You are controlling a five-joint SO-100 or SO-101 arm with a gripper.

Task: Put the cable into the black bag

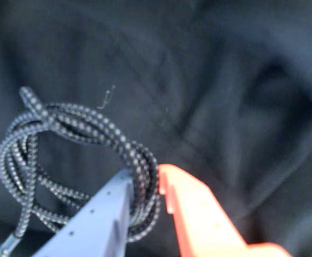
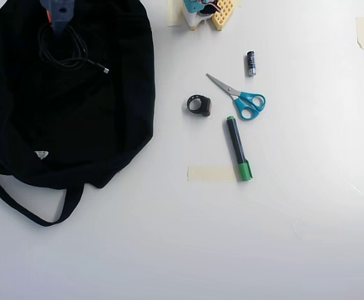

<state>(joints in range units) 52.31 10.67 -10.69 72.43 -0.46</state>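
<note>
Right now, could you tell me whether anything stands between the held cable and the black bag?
Nothing visible does: the gripper holds the cable directly over the black bag, with only its dark fabric showing below.

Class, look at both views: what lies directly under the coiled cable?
Under the cable, pinched in the claw, only the black bag fabric shows. The bag's inside and the table beneath it are hidden.

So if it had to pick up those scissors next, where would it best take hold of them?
Probably at the pivot, where the scissors narrow between the silver blades and the teal handles. They lie flat and closed on the table, blades pointing up-left in the overhead view, so I would come straight down from above with the jaws across that narrow waist. The handle loops look too wide, and the blade tips too thin.
</note>
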